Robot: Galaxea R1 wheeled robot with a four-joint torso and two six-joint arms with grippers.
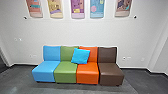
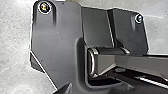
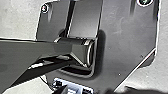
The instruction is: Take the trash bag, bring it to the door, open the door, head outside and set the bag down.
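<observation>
At the lower edge of the left wrist view, a dark pointed piece looks like part of my left gripper (image 2: 63, 89). A similar dark tip in the right wrist view looks like part of my right gripper (image 3: 64, 90). Along that view's lower edge lies a dark, uneven shape (image 3: 142, 91); whether it is the trash bag or a shadow, I cannot tell. How either gripper stands is too unclear to make out.
A low row of blue (image 1: 45, 71), green (image 1: 65, 72), orange (image 1: 87, 72) and brown (image 1: 110, 73) seats stands against the white wall (image 1: 82, 32) ahead. A bright blue cushion (image 1: 80, 56) leans on the backrests. Dark grey floor (image 1: 21, 77) lies before them.
</observation>
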